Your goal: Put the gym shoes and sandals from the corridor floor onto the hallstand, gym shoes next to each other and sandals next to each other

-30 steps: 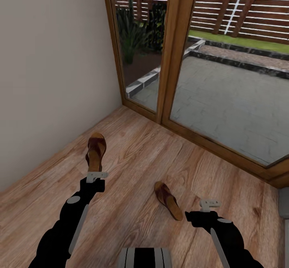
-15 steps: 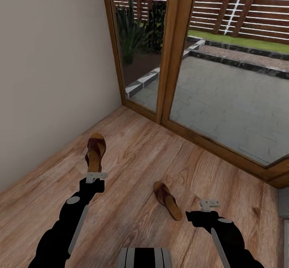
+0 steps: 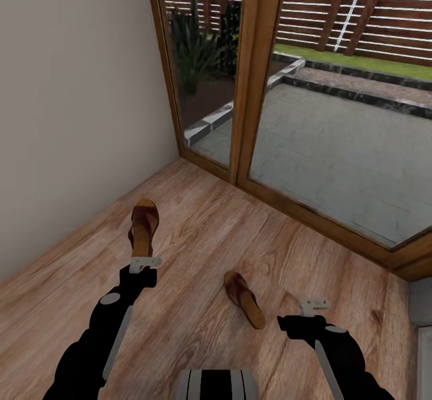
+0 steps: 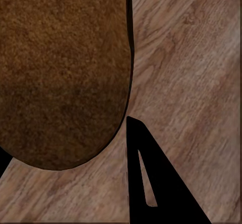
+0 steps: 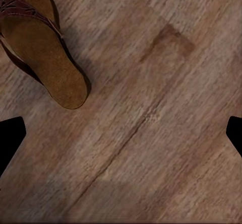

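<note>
One sandal [image 3: 143, 229] is held off the floor [image 3: 198, 232] by the left gripper [image 3: 146, 262], fingers closed on its heel. The right gripper [image 3: 314, 306] is spread wide, nothing gripped, near the other sandal [image 3: 243, 298].

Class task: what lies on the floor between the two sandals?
Bare wood floor alone, between the far sandal and the near sandal in the head view.

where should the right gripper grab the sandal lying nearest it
Probably across the narrow middle of the sandal, coming straight down from above with the right gripper. It lies flat, sole down, on the corridor floor, and its long sides are free, so the fingers can straddle its waist, near the straps.
</note>
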`<state>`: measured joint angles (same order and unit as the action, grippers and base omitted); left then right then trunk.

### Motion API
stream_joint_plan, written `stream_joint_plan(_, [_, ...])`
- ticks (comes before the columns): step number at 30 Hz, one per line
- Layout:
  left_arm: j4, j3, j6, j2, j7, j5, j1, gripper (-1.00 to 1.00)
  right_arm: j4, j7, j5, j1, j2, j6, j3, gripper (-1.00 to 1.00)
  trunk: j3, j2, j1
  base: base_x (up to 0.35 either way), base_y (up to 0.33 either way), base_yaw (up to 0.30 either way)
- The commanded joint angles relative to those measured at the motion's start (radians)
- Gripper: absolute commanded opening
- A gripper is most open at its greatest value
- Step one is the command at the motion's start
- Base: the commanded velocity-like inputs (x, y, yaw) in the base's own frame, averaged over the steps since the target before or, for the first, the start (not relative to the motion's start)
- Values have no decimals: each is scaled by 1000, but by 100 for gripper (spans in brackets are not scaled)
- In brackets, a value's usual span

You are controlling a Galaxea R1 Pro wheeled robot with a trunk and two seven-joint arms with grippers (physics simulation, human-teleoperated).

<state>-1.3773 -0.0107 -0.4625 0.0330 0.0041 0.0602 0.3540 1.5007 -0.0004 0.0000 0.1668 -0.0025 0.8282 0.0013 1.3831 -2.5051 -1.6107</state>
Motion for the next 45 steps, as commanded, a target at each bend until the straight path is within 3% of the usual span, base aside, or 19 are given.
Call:
stream_joint_plan(1, [-1, -1, -5, 0, 0, 6, 0, -100, 1, 1, 0, 0, 0, 5, 1, 100, 1, 0, 0, -180, -1, 0])
stream_joint_plan(10, [-3, 0, -5, 1, 0, 6, 0, -100, 1, 4, 0, 0, 0, 5, 2, 100, 1, 0, 0, -155, 0, 0])
stream_joint_plan(45, [-6, 1, -5, 1, 0, 6, 0, -100, 0, -1, 9, 0, 1, 3, 4, 100, 1, 0, 0, -2, 0, 21])
